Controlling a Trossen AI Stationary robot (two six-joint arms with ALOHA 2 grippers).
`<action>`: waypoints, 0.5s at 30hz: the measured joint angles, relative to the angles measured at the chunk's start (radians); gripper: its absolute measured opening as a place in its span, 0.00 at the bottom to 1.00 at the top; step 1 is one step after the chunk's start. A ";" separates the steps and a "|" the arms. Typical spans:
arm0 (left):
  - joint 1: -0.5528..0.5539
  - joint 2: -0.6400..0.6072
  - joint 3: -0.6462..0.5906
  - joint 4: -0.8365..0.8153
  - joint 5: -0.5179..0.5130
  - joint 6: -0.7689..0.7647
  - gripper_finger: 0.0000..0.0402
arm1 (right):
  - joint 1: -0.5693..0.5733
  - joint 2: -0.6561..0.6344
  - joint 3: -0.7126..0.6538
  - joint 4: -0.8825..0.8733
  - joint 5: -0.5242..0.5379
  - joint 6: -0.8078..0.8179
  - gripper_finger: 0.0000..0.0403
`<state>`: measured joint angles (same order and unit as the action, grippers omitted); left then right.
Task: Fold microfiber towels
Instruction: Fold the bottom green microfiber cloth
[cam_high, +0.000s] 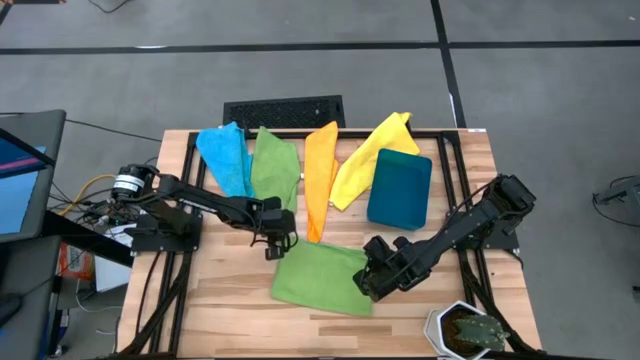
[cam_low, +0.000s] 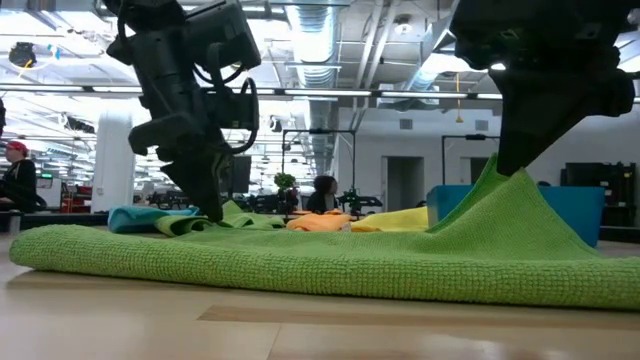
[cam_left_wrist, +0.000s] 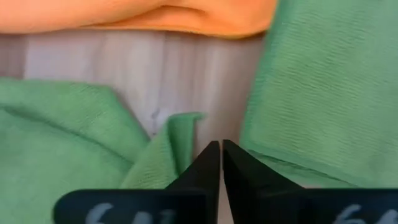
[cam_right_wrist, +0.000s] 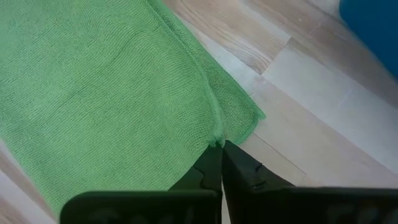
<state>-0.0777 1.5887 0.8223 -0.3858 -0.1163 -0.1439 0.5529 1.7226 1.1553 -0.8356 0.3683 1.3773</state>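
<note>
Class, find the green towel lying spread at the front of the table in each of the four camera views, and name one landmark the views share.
High view: green towel at front centre, between both grippers.
Low view: it spans the foreground, one corner lifted.
Left wrist view: its corner shows just past the fingers.
Right wrist view: it fills most of the picture.
Shared landmark: orange towel, also in the low view and the left wrist view.

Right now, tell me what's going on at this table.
Two robot arms are folding a green towel spread at the front of the wooden table. The right end effector is shut on the towel's edge and lifts it into a peak. The left end effector is shut at the towel's far corner. Blue, green, orange and yellow towels wait behind, beside a teal bin.
</note>
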 joint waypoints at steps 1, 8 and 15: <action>0.000 0.000 0.000 0.000 0.007 0.008 0.06 | 0.000 0.000 0.000 0.000 0.000 0.000 0.06; 0.000 0.000 -0.001 0.041 0.071 0.059 0.28 | 0.000 0.000 0.000 0.000 0.000 -0.003 0.04; 0.001 0.011 -0.010 0.037 0.041 0.076 0.37 | -0.008 0.000 0.000 0.004 0.000 -0.018 0.06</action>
<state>-0.0765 1.5996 0.8124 -0.3490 -0.0751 -0.0677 0.5453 1.7229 1.1557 -0.8314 0.3683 1.3595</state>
